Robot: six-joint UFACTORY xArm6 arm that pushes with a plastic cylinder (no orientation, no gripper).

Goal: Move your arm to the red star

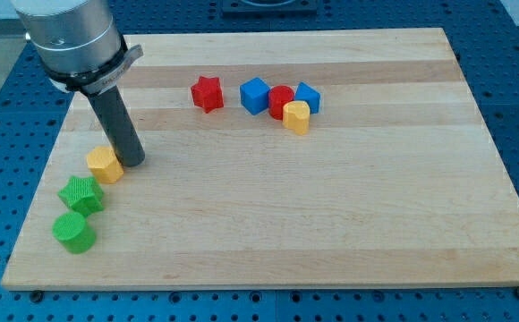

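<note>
My tip (132,163) is touching the yellow block (105,165) at its 3 o'clock; red star (207,93) sits well off at 1 o'clock. No gripper, just a rod.

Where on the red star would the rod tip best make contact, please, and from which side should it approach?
There is no gripper, so contact only. My tip sits beside the yellow block, toward the view's lower left of the red star. I would probably meet the star's lower-left face, since that side is open, while the blue cube stands on its right.
</note>
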